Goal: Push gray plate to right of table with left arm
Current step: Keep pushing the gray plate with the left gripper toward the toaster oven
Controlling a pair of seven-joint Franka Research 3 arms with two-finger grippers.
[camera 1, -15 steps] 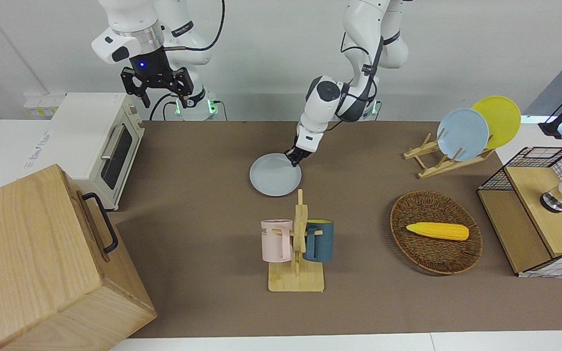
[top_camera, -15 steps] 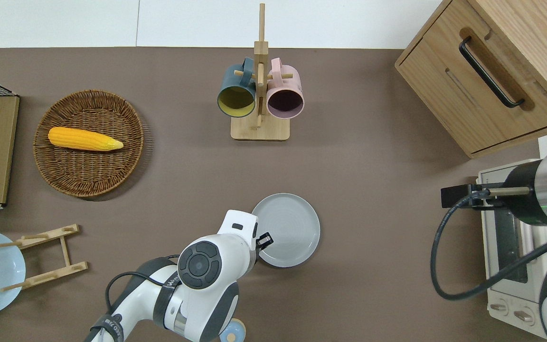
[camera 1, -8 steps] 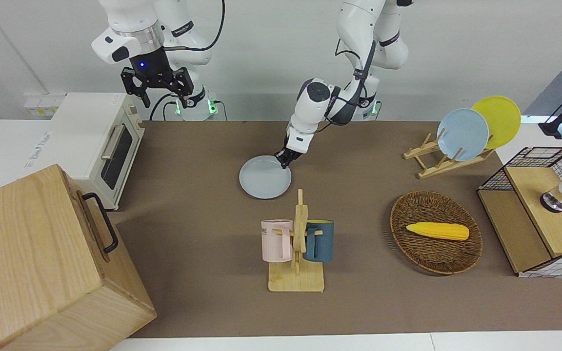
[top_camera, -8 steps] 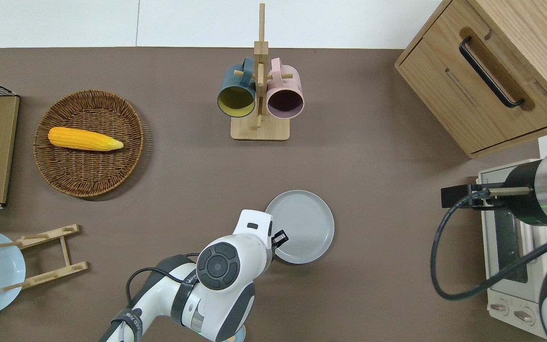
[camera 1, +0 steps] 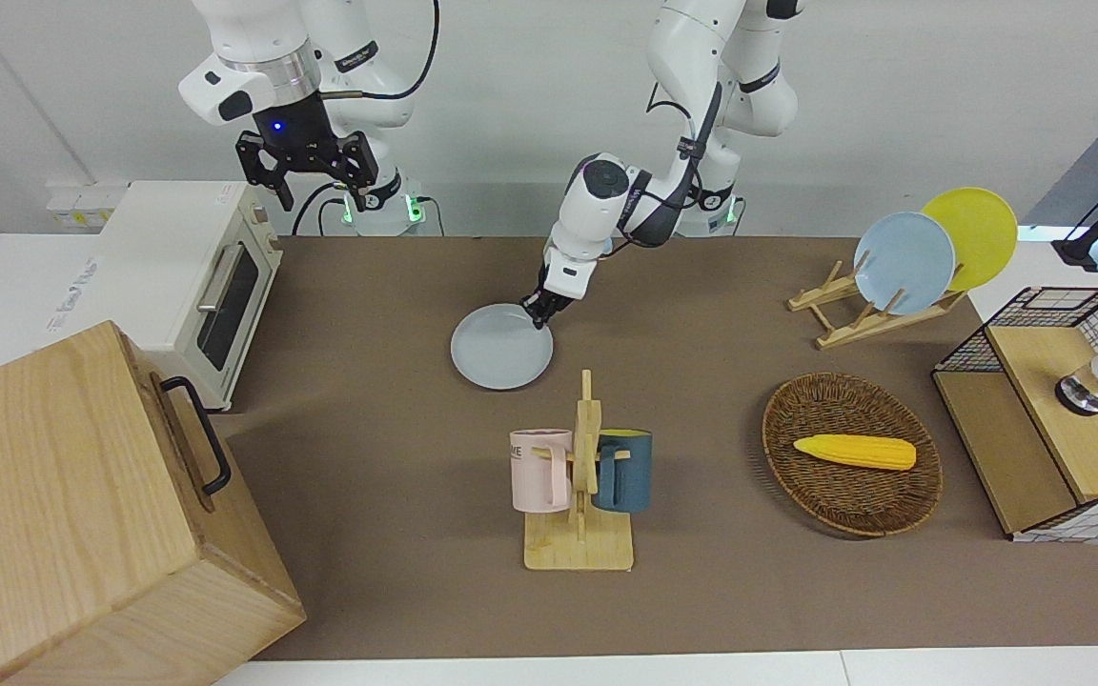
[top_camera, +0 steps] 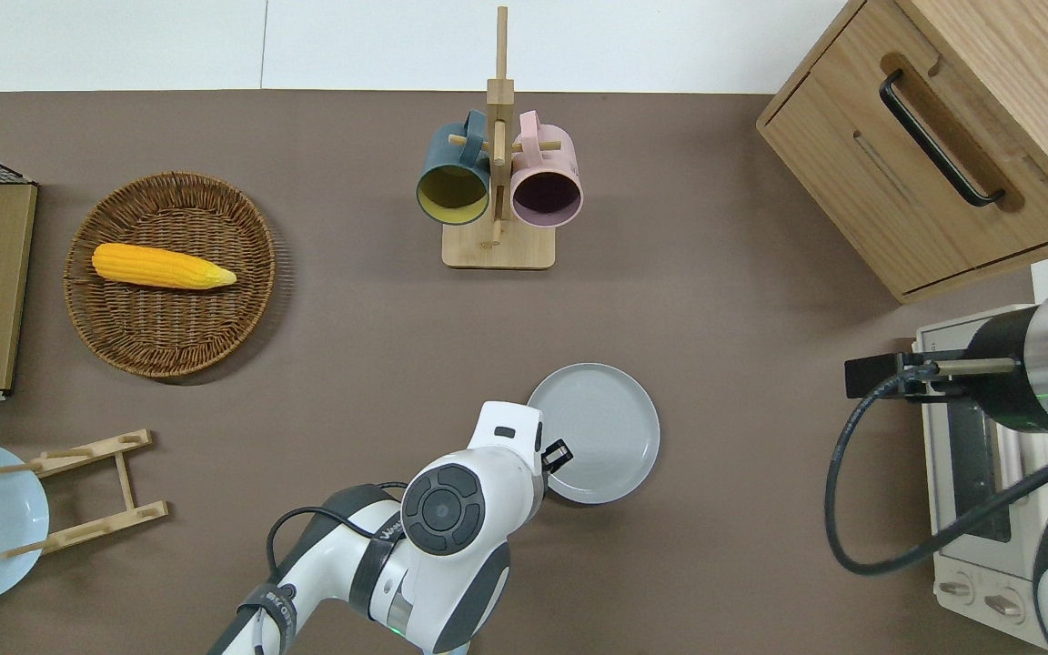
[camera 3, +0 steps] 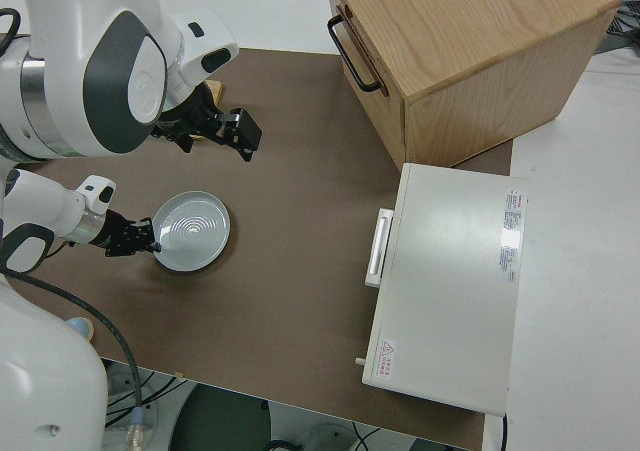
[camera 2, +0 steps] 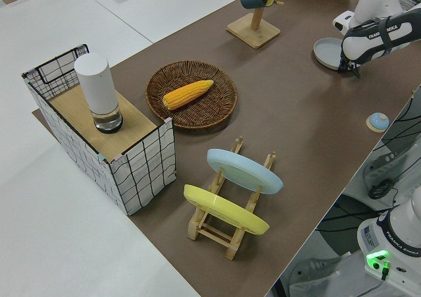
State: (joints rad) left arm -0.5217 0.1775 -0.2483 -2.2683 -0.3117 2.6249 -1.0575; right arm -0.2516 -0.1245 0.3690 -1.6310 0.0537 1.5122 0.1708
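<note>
Pressing our left claw (top_camera: 559,453), its jaws shut, against the gray plate (top_camera: 599,431) near mid-tabletop (top_camera: 724,227), we find the plate lying on the claw's right-arm side, with the white oven (camera 1: 189,276) at that end.

Bare table (top_camera: 742,382) — toaster oven (top_camera: 974,473) ahead

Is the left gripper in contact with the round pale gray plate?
Touching. In the overhead view the left gripper meets the round pale gray plate at its rim.
</note>
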